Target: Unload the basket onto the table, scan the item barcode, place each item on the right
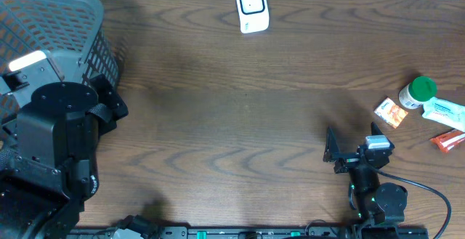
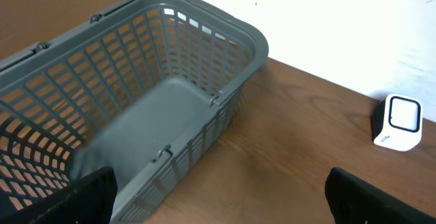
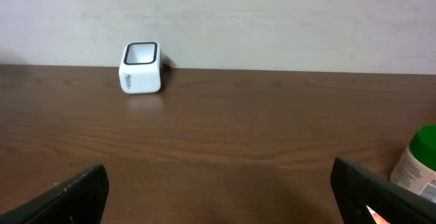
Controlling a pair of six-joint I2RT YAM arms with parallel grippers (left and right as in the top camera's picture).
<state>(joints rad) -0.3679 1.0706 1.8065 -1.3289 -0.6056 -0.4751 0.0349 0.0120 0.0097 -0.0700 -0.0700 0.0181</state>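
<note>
No item in hand yet. With the left claw (image 2: 218, 200) spread wide and empty, hanging by the grey basket (image 2: 170, 60) at the left end of the surface (image 1: 240, 101). With the right claw (image 3: 221, 197) spread just as wide, pinching nothing, low over bare wood and facing the scanner (image 1: 252, 7) at the far edge.

Goods to scan in a cluster at the right edge, just beyond the right claw and well apart from the scanner: a green-capped bottle (image 1: 419, 91), a small orange box (image 1: 391, 112) just beside it, a white packet (image 1: 445, 111) and a red packet (image 1: 449, 140) nearer the front. Impossible to tell which one is meant, or where any barcode sits.

Judging by looks:
- Bottle: probably light, rigid plastic, round and likely a little slick. Best taken across the body below the cap, squarely, to stop it from rolling out of the pads. Label left uncovered and turned toward the scanner window.
- Orange box: light, stiff card, easy to crush. Best taken by two opposite narrow sides with a gentle squeeze.
- Packets: flat and probably soft, awkward to lift off the wood. Best taken by an edge, with some risk of flopping and hiding the code.

Nearest and easiest for the right claw: the box or the bottle.
</note>
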